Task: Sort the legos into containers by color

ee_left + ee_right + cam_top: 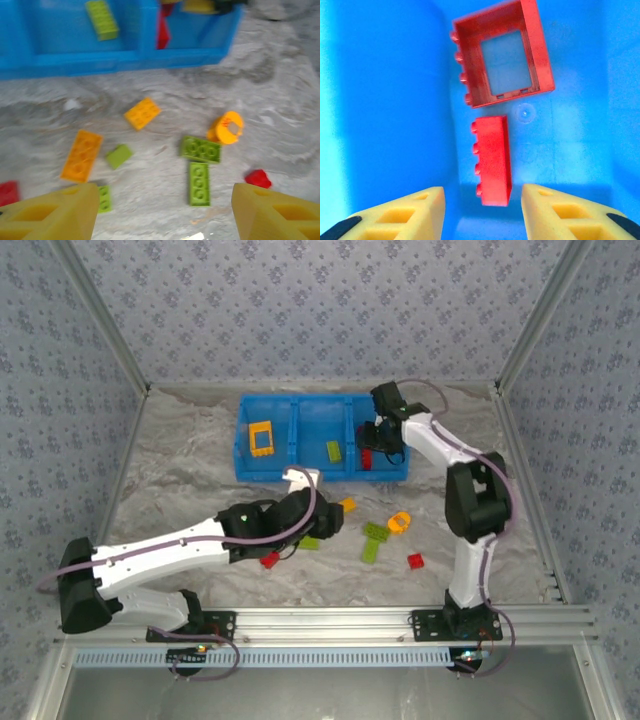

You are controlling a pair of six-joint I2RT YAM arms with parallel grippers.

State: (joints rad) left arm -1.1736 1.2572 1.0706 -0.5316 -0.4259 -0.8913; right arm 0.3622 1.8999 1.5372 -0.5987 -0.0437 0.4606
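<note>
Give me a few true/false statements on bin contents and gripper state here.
1. A red frame and a red brick lie in the same compartment of the blue bin. True.
2. The left gripper holds a green brick. False: its jaws stand open and empty above the loose bricks.
3. A green brick lies in the bin's middle compartment. True.
4. The yellow frame lies outside the bin. False: it sits in the left compartment.

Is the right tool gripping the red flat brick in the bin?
No, the red flat brick sits loose between the open jaws of the right tool, touching neither side.
</note>
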